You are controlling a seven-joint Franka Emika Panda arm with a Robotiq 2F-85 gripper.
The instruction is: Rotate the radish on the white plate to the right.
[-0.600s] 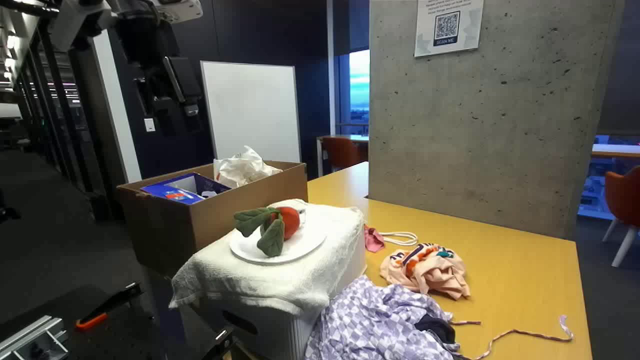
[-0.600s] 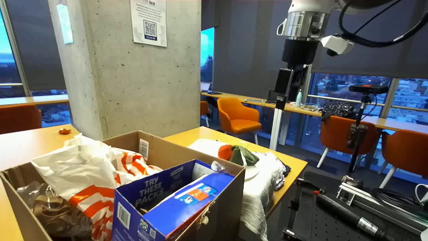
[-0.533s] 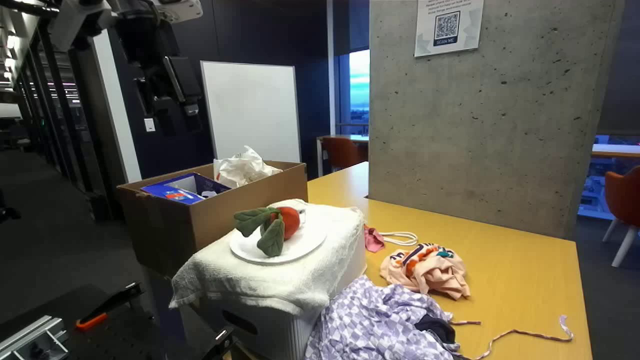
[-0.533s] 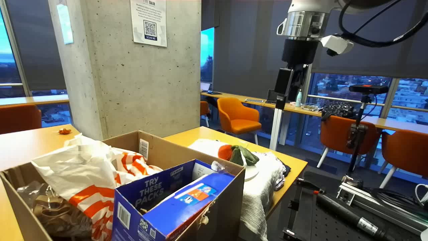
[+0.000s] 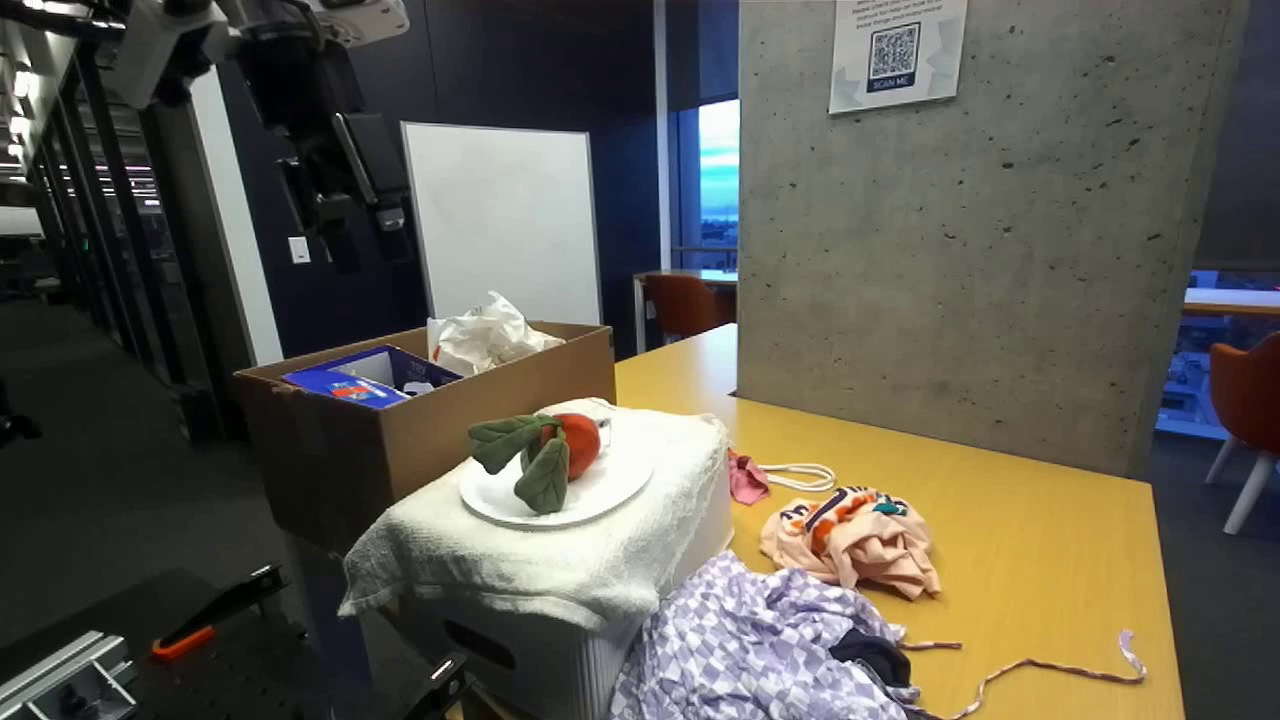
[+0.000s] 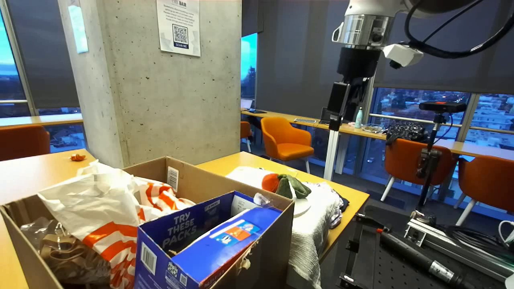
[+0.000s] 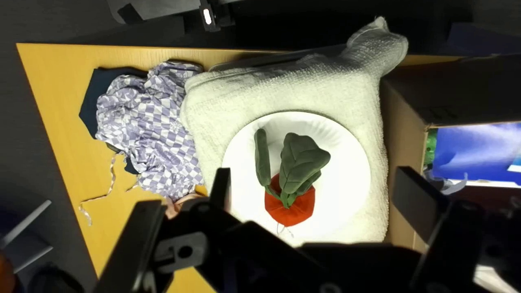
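The arm (image 6: 371, 7) is white, its collar (image 6: 361, 31) silver, its looping cable (image 6: 449, 53) black; the black gripper (image 7: 317, 195) bears a grey, round-holed bracket (image 7: 170, 255)

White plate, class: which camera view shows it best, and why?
The wrist view: most of the white plate shows, from above. In an exterior view, it appears slantwise, the radish covering part; in an exterior view, the cardboard box hides much.

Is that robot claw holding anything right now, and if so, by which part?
Nothing is held. The gripper is open and well apart from the radish, which rests on the white plate.
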